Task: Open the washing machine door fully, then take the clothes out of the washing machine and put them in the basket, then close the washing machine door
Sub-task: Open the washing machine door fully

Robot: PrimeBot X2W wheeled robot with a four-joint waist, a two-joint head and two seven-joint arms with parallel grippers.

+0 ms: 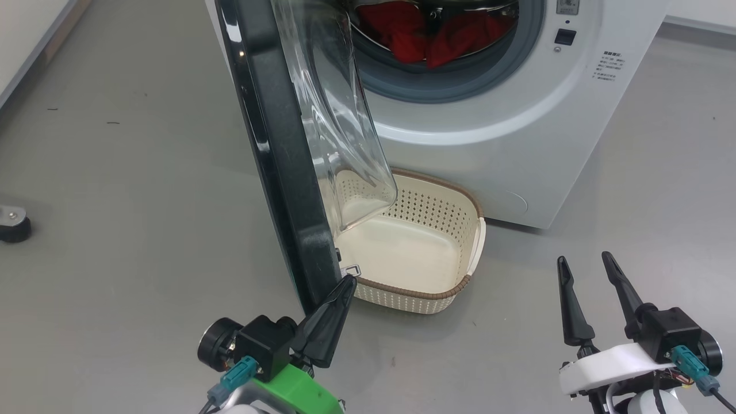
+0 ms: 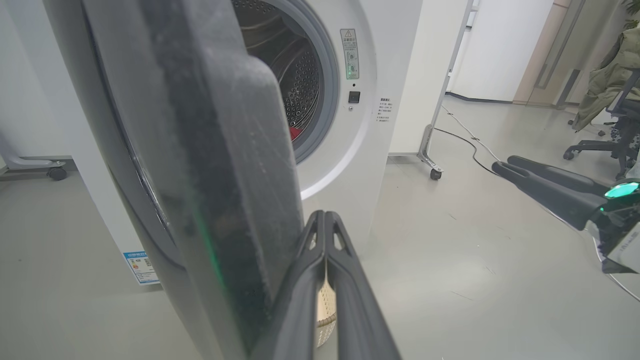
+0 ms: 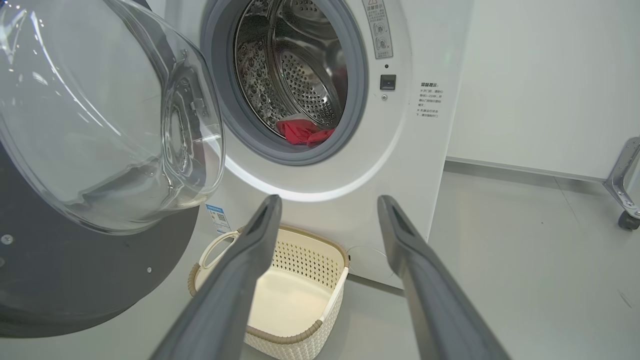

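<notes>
The washing machine (image 1: 517, 132) is white, and its glossy black washing machine door (image 1: 276, 149) stands swung out toward me, edge-on, with the glass bowl (image 1: 333, 115) facing right. Red clothes (image 1: 437, 34) lie in the drum, also seen as clothes (image 3: 302, 132) low inside the gasket. The cream basket (image 1: 402, 292) sits empty on the floor under the drum opening, partly behind the door. My left gripper (image 1: 348, 282) is shut on nothing, its tip at the door's lower free edge by the latch; whether it touches I cannot tell. My right gripper (image 1: 583, 257) is open, apart to the right of the basket.
A dark caster (image 1: 14, 227) sits on the grey floor at the far left. In the left wrist view a wheeled stand foot (image 2: 432, 170) with a cable and an office chair (image 2: 610, 140) are to the machine's right. Open floor lies around both grippers.
</notes>
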